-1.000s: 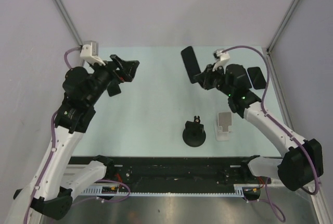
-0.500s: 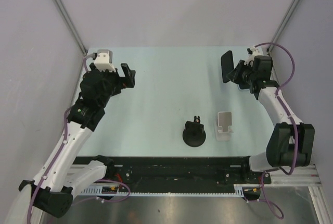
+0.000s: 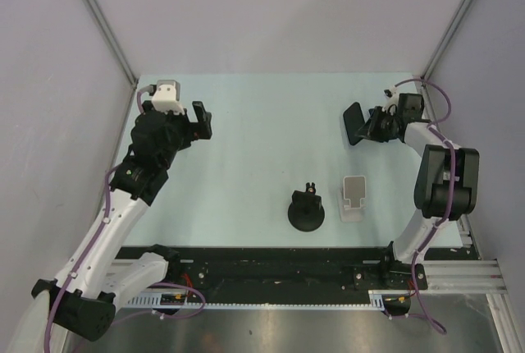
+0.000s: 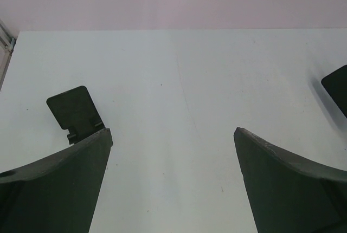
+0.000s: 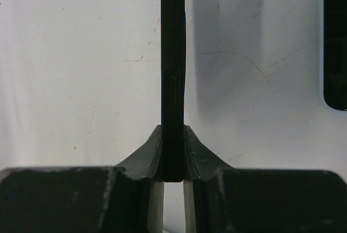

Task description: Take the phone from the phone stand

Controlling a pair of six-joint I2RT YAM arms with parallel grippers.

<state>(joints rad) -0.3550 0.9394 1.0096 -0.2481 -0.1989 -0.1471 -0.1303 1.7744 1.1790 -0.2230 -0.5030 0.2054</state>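
Observation:
My right gripper is shut on a black phone at the far right of the table, well apart from the silver phone stand, which stands empty near the front. In the right wrist view the phone shows edge-on, clamped between the fingertips of the gripper above the white table. My left gripper is open and empty at the far left; in its wrist view the gripper has only bare table between the fingers.
A black round stand sits left of the silver one. A second black flat object lies at the right edge of the right wrist view. A dark tilted plate stands on the table by my left finger.
My right arm has swung the phone from the table's middle back to the far right and brought it lower. My left arm has drawn back slightly to the left.

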